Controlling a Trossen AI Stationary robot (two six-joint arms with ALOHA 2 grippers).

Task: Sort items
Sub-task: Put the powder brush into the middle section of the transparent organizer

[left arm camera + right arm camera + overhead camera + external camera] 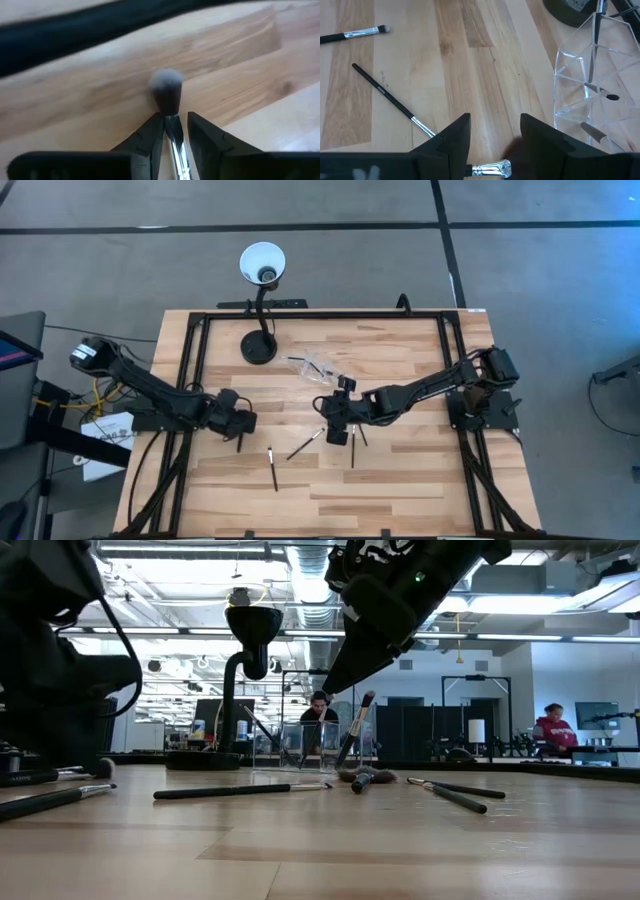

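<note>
Wooden boards make up the worktop [400, 470], with a big workshop room behind it in the low view. At the middle left of the high view, the left end effector [175, 131] is open around a makeup brush [167, 95], its fingers on either side of the shiny silver part just below the fluffy tip. At the middle of the high view, the right end effector [495, 135] hangs well above the wood with its fingers apart, and the silver end of another brush [492, 169] peeks out between them, not squeezed. Near it lies a long thin brush [395, 102], and farther off a short brush [355, 34]. A clear holder [590, 90] with something thin inside sits close by, next to a black lamp [262, 275]. More brushes lie in the lower middle of the high view. The brush between the left fingers could slip, because the silver part looks smooth. The right fingers might push their brush away instead of catching it, because it lies flat. No words can be read anywhere.
</note>
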